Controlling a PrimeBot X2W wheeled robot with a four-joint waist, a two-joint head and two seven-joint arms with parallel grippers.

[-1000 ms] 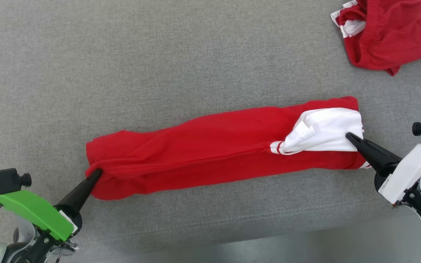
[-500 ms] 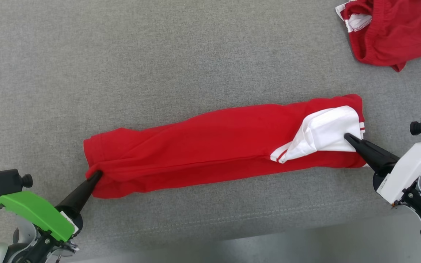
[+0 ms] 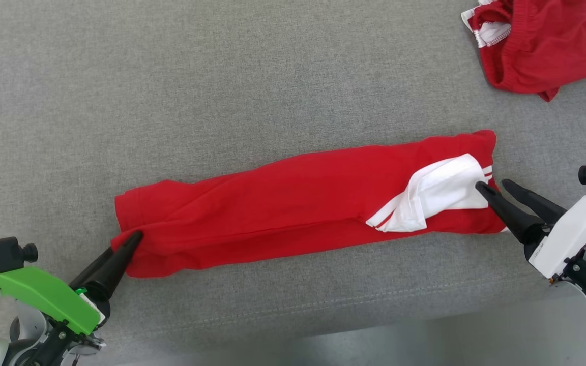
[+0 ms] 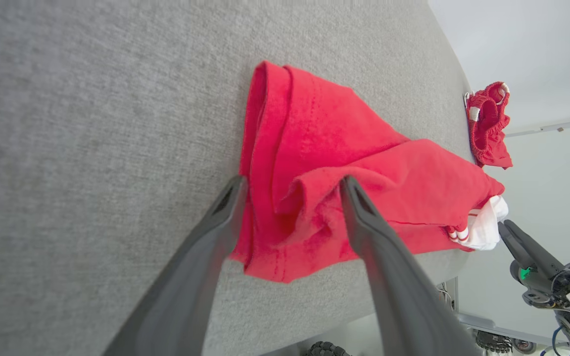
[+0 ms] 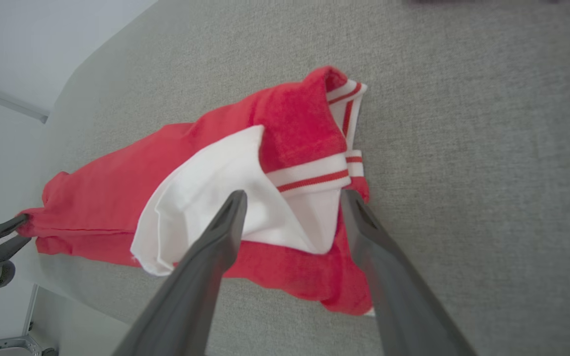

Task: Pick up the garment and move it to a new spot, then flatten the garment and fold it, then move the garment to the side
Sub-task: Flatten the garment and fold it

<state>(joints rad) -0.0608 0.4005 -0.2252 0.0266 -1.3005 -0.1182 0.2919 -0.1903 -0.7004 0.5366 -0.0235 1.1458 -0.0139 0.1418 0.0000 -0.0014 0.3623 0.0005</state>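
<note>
The red garment [image 3: 283,203] lies as a long folded strip across the grey surface, slanting up to the right. A white collar flap [image 3: 440,190] with red stripes lies folded over its right end. My left gripper [image 3: 125,241] is open at the strip's lower left corner; in the left wrist view its fingers [image 4: 225,207] straddle the bunched red hem [image 4: 309,207]. My right gripper [image 3: 491,184] is open at the right end. Its fingers [image 5: 220,232] rest over the white flap [image 5: 206,198] and hold nothing.
A second red garment [image 3: 532,46] with white trim lies crumpled at the far right corner. The grey fabric surface [image 3: 222,76] ends in a front edge just below both grippers, with floor beyond.
Both grippers have opened and let go of the garment's ends. The white flap has dropped lower and shifted left on the red cloth.
</note>
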